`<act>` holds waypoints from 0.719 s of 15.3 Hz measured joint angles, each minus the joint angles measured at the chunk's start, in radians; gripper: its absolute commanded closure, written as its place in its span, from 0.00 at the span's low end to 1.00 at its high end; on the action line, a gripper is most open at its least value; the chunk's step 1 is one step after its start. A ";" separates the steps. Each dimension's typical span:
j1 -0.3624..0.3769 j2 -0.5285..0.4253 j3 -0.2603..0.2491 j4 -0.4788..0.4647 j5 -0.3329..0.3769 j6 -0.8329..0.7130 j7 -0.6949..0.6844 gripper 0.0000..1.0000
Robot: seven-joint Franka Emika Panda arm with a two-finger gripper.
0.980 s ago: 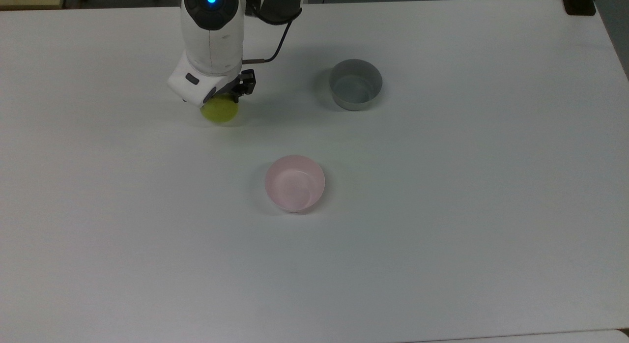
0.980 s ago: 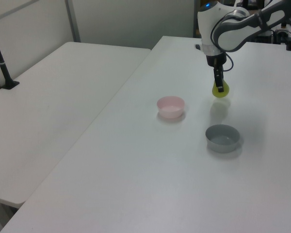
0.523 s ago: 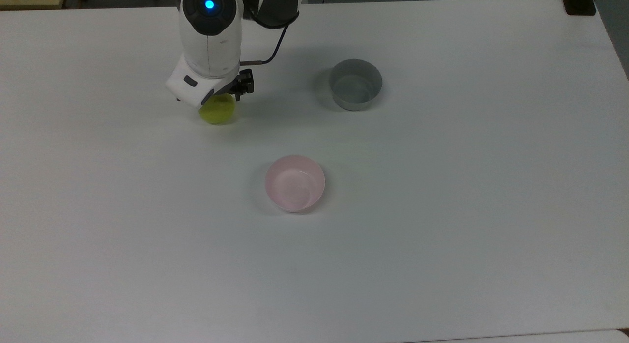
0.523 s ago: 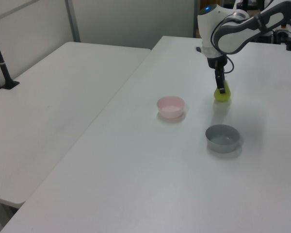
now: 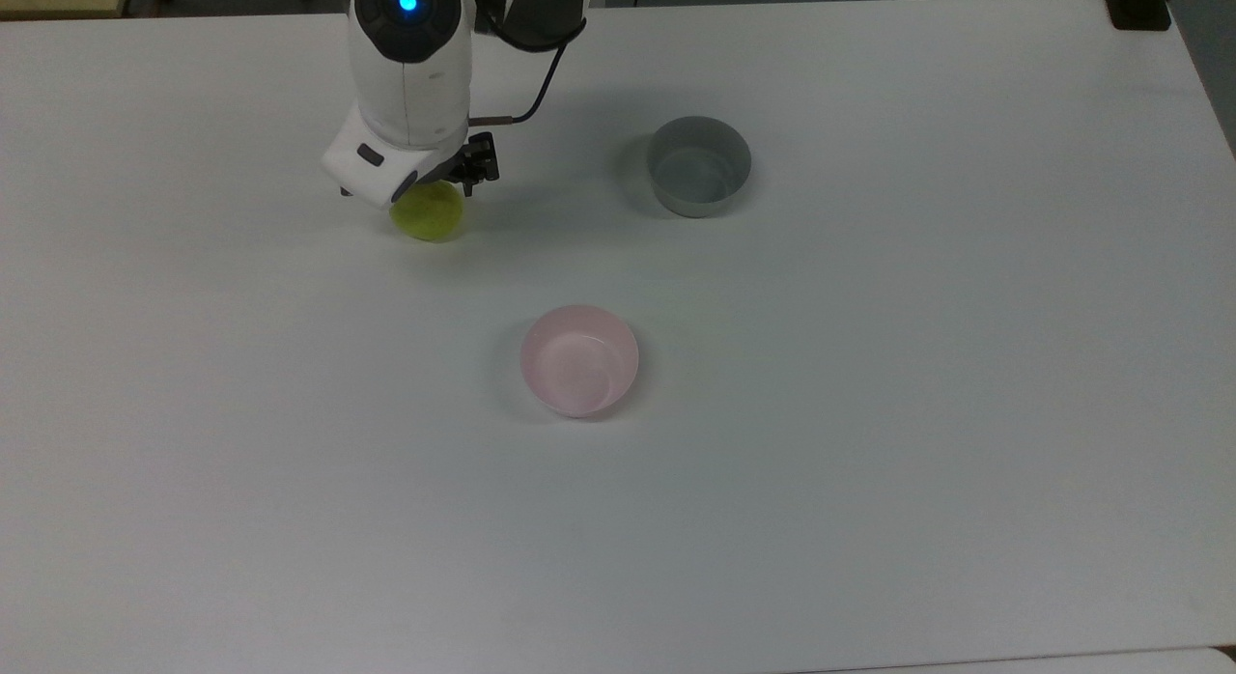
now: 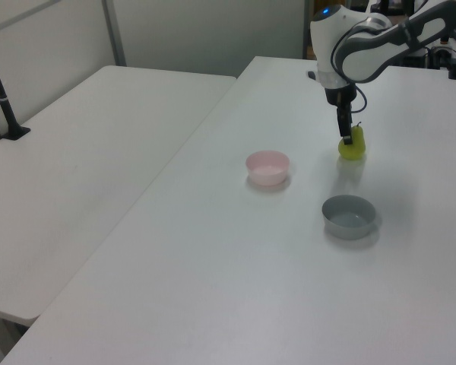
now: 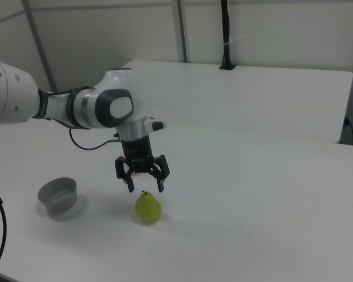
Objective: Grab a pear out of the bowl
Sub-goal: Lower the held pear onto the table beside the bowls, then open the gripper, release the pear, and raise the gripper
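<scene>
The yellow-green pear point(image 7: 147, 208) stands upright on the white table, stem up, outside both bowls. It also shows as the pear point(image 5: 428, 213) in the top view and the pear point(image 6: 353, 146) in the left view. My gripper point(image 7: 145, 187) hangs just above its top, open, with the two black fingers spread to either side of the stem and holding nothing. The pale pink bowl point(image 5: 579, 360) sits empty near the table's middle, well toward the top view's lower right of the pear, and is the pink bowl point(image 6: 267, 166) in the left view.
An empty grey bowl point(image 5: 698, 165) stands to the top view's right of the pear; it is the grey bowl point(image 7: 57, 194) at the right view's left. A second white table point(image 6: 83, 152) adjoins on the left view's left. A black clamp point(image 5: 1139, 8) sits at the top view's far right corner.
The pear came down from hanging above the table to standing on it. The fingers let go of it and now stand open just above it.
</scene>
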 measured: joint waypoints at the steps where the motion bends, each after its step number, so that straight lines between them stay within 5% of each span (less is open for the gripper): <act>1: 0.000 -0.015 0.000 0.007 0.000 0.000 0.003 0.00; 11: -0.018 -0.246 -0.002 0.157 0.064 -0.280 0.080 0.00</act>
